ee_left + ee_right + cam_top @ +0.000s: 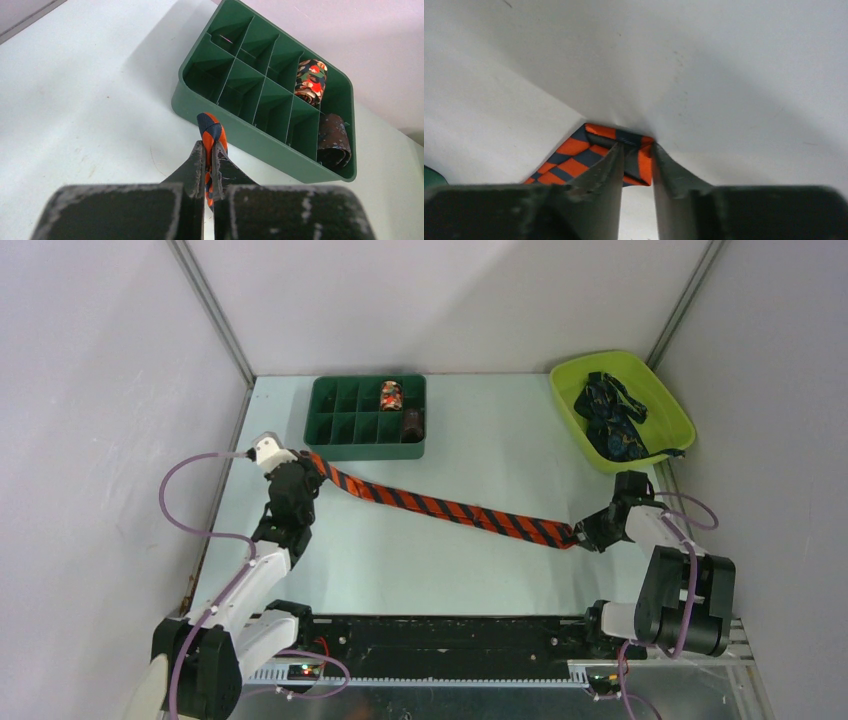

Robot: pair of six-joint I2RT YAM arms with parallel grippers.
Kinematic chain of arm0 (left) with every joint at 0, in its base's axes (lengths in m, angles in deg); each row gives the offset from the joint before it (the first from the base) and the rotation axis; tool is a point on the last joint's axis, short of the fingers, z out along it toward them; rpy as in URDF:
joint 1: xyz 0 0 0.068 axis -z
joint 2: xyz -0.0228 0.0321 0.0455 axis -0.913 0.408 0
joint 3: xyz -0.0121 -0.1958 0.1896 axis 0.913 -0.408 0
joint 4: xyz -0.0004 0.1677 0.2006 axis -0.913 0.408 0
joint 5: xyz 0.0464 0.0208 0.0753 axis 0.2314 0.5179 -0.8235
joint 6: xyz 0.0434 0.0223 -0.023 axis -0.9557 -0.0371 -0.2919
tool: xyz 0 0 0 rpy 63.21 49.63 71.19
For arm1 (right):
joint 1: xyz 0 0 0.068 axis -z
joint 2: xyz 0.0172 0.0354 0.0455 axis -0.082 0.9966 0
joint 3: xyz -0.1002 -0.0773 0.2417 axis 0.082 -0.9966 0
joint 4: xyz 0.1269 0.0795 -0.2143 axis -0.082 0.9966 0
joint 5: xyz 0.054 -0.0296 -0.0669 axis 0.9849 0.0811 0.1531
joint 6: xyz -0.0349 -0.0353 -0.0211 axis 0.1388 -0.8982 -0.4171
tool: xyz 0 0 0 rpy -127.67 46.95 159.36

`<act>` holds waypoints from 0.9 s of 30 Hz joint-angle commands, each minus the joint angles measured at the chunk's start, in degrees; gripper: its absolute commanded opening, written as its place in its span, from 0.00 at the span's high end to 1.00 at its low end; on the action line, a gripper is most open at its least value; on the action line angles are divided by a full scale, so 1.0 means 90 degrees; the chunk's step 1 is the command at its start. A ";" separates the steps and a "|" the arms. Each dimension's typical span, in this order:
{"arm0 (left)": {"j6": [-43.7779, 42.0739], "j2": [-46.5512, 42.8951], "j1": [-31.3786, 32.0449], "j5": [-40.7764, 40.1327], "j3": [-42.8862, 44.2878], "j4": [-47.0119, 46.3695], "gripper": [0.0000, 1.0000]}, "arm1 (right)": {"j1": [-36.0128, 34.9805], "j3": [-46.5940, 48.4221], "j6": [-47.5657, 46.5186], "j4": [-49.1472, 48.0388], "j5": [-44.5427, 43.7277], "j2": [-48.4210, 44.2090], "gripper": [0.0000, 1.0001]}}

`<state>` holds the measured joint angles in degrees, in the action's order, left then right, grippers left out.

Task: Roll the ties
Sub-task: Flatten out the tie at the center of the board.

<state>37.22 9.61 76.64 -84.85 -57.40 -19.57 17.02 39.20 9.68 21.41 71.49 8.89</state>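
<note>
Tie (pixel 440 506), orange w/ dark stripes, stretched across table (pixel 480 440) btw both arms. L end pinched tight in left gripper (pixel 210 148), just beside green tray (pixel 260 142). R end inside right gripper (pixel 636 149), gap narrow; can't tell if clamped.

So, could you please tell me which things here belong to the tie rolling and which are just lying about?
Job: striped tie, clamped by left end effector, right end effector at its other end; two rolled ties in green tray; dark ties in lime bin.
Lying about: purple cables; black rail.
</note>
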 commanded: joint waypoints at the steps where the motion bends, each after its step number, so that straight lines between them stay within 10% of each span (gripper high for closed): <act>1: 0.0039 -0.0014 -0.0066 -0.0197 0.0088 -0.0061 1.00 | 0.0025 -0.0270 -0.0078 -0.0189 -0.0264 0.0400 0.83; 4: 0.0022 -0.0023 -0.0068 -0.0202 0.0081 -0.0062 1.00 | 0.0064 -0.0270 -0.0087 -0.0187 -0.0233 0.0464 1.00; 27: 0.0165 0.0370 -0.0068 0.1355 -0.0017 -0.0415 1.00 | 0.0560 0.0791 -0.0558 0.0101 -0.1912 -0.0566 1.00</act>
<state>37.33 12.17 76.60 -78.38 -57.40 -19.70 20.13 43.60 5.41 20.27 60.21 4.17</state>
